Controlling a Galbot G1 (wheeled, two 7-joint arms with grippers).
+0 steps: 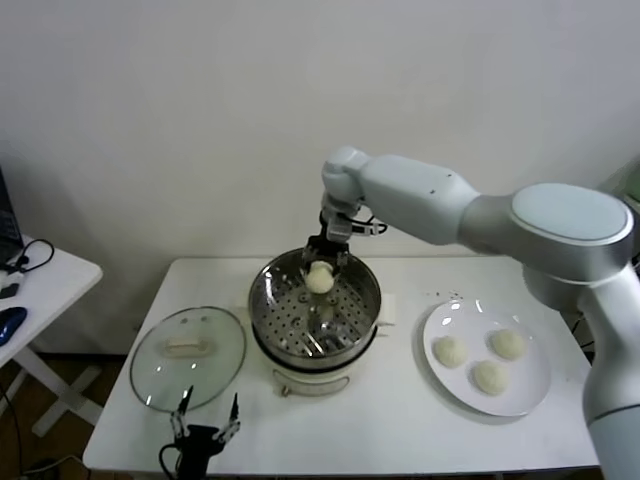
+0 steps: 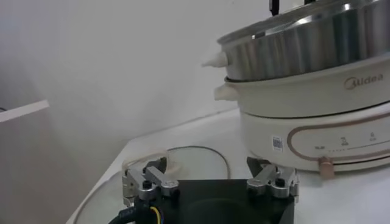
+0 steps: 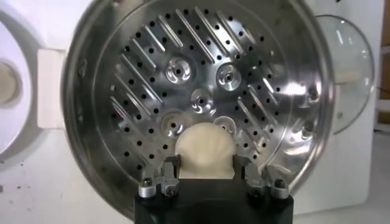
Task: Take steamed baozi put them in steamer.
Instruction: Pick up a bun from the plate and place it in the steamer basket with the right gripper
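Note:
My right gripper [image 1: 321,272] is shut on a creamy-white baozi [image 1: 319,279] and holds it over the far part of the shiny steel steamer [image 1: 268,310]. In the right wrist view the baozi [image 3: 204,151] sits between the fingers [image 3: 168,173], above the perforated floor of the steamer [image 3: 183,91], which holds nothing else. Three more baozi [image 1: 449,350] [image 1: 506,343] [image 1: 489,377] lie on the white plate [image 1: 530,395] at the right. My left gripper [image 1: 205,424] is open and empty at the table's front left edge, next to the steamer's white base [image 2: 317,131].
A round glass lid [image 1: 150,370] with a white handle lies flat left of the steamer, just behind my left gripper. A second white table [image 1: 50,280] stands at the far left. The wall is close behind the table.

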